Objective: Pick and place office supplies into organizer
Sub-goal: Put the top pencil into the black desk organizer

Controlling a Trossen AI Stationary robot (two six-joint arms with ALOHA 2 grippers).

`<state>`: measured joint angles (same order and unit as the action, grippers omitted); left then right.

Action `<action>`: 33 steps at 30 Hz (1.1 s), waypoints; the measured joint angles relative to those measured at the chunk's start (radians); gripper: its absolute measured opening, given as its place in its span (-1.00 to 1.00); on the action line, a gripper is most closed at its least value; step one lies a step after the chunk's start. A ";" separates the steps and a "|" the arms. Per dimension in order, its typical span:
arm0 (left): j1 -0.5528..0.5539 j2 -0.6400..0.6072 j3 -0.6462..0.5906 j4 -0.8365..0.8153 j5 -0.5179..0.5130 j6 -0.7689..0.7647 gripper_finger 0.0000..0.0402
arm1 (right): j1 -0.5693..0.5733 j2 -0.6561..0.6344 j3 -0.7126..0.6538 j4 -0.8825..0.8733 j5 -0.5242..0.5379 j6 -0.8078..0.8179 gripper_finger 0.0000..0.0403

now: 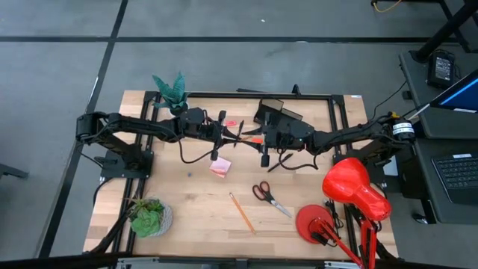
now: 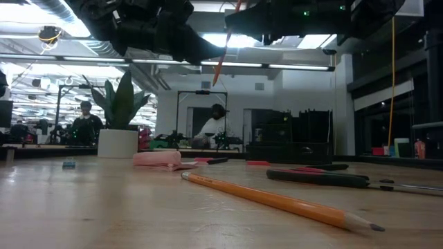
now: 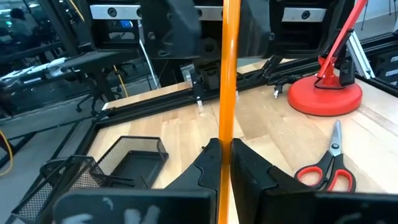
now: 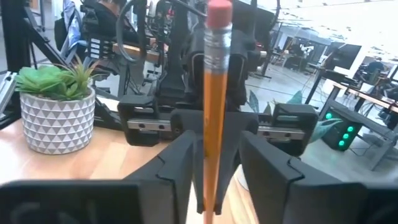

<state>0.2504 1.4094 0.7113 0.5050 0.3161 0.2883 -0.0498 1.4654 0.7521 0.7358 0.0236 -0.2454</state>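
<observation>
An orange pencil [image 1: 252,137] hangs in mid-air above the table's middle, between my two grippers. My left gripper [image 3: 224,147] comes from the table's left and is shut on it. My right gripper [image 4: 214,152] faces it from the right, open, with a finger on each side of the pencil [image 4: 214,93], whose eraser end [image 4: 218,14] sticks out past them. The black mesh organizer [image 1: 278,113] stands on the table just behind the grippers. A second pencil [image 1: 241,212], red-handled scissors [image 1: 269,196] and a pink sticky-note pad [image 1: 220,167] lie flat on the table. My left gripper pinches the pencil's shaft [image 3: 226,134] between its two fingers, which come level from the table's left and lie across it. The pencil [image 2: 220,55] stands steeply tilted, lifted clear of the table. My right gripper: a gap shows beside one finger [image 4: 264,165]; whether the other touches the pencil I cannot tell.
A red desk lamp [image 1: 351,190] stands at the near right, its base [image 1: 317,224] by the front edge. A plant in a white pot [image 1: 149,217] sits near left, another plant [image 1: 170,90] far left. A small red piece [image 1: 231,122] lies by the left gripper.
</observation>
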 joint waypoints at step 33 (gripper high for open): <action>0.042 -0.049 0.000 -0.191 -0.150 0.020 -0.54 | -0.021 0.000 -0.002 -0.149 0.112 -0.023 -0.91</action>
<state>0.2924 1.3600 0.7113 0.3137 0.1661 0.3083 -0.0703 1.4654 0.7503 0.5868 0.1353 -0.2688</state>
